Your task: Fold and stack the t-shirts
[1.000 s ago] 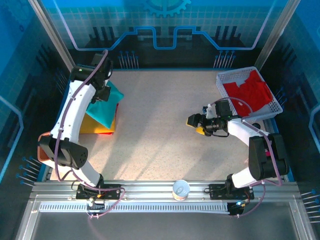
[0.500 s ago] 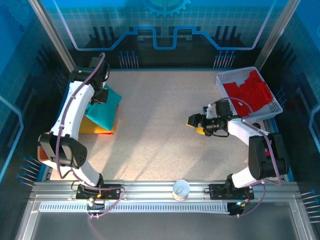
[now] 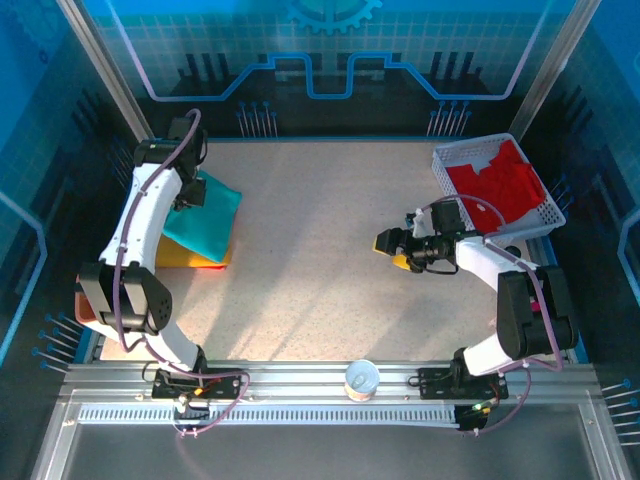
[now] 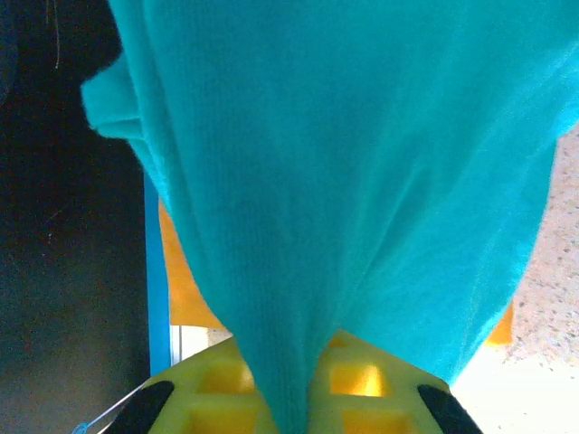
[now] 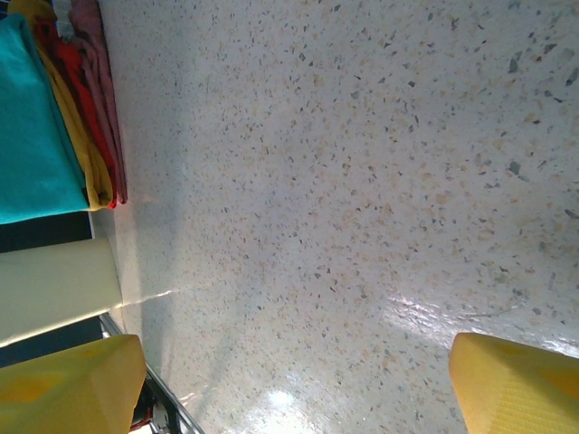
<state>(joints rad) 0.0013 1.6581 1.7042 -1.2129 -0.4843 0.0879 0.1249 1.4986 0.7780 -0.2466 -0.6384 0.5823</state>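
the teal-green t-shirt (image 3: 212,212) lies folded on the mustard-yellow t-shirt (image 3: 190,256) at the left side of the bench (image 3: 320,300), so i judge this stack is nearly done. the left gripper (image 4: 288,402) is clenched on a fold of the teal-green t-shirt. a red t-shirt (image 3: 505,185) lies unfolded in the white mesh basket (image 3: 452,160), so it is left to do. the right gripper (image 3: 388,242) is released and holds nothing, over the bare bench near the basket.
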